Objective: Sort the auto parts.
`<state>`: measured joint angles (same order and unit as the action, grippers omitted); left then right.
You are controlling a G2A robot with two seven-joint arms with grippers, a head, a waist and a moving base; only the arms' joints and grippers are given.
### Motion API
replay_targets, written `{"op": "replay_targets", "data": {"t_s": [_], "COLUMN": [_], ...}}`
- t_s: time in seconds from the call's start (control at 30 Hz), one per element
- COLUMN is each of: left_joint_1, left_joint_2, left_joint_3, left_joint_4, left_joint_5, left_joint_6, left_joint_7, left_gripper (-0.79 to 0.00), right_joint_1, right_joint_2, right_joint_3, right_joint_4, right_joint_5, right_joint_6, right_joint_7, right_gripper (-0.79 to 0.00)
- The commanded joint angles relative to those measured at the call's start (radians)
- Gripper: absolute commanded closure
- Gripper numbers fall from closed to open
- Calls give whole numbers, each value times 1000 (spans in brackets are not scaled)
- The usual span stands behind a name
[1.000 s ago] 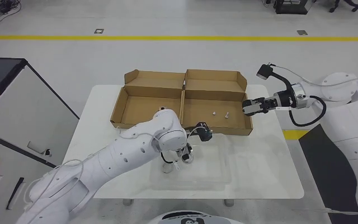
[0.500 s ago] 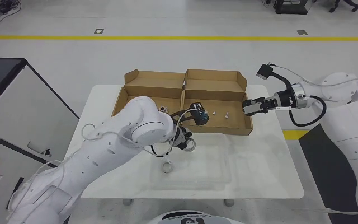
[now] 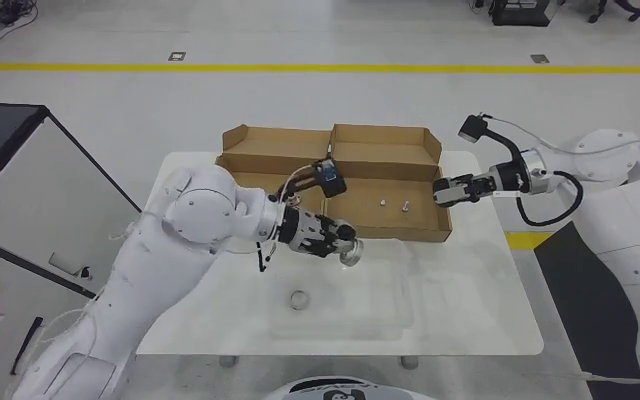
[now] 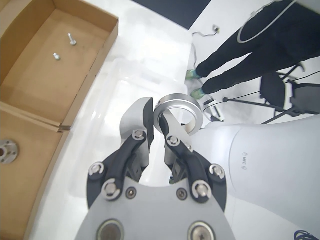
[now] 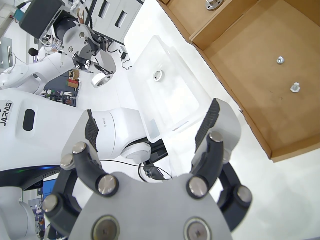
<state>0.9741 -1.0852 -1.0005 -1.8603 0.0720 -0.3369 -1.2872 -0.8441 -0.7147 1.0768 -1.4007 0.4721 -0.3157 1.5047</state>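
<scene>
My left gripper [image 4: 156, 116] is shut on the rim of a silver metal ring [image 4: 178, 112], held in the air above the clear plastic tray [image 3: 395, 300] just in front of the cardboard box [image 3: 400, 234]. A second ring [image 3: 298, 298] lies in the tray. Two bolts [image 3: 383, 203] [image 3: 405, 206] lie in the box's right compartment, and a round flange [image 5: 214, 1] sits in the left one. My right gripper [image 3: 440, 192] stands open at the box's right end with nothing between its fingers.
The box's lid flaps [image 3: 330, 140] stand up along its far side. Bare white table [image 3: 470, 300] stretches to the right of the tray. A light grey cabinet [image 3: 30, 190] stands off the table's left side.
My left arm has lifted the ring out of the tray, almost straight up. The other ring stays in the tray. The right arm has not moved.
</scene>
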Motion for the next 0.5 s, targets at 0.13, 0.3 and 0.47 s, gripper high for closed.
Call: {"op": "replay_targets", "data": {"t_s": [0.13, 0.3, 0.47], "left_joint_1": [65, 87, 99], "left_joint_2": [-1, -10, -14], "left_joint_3": [-26, -14, 19], "left_joint_4": [151, 233, 243], "left_joint_5": [-297, -534, -725], "left_joint_6": [-163, -307, -388], "left_joint_7": [93, 111, 192], "left_gripper": [0, 0, 0], "right_joint_1": [0, 0, 0], "right_joint_2": [0, 0, 0], "right_joint_3": [0, 0, 0], "right_joint_4": [0, 0, 0], "right_joint_5": [0, 0, 0], "right_joint_6": [0, 0, 0], "right_joint_7": [0, 0, 0], "right_gripper": [-785, -785, -785]}}
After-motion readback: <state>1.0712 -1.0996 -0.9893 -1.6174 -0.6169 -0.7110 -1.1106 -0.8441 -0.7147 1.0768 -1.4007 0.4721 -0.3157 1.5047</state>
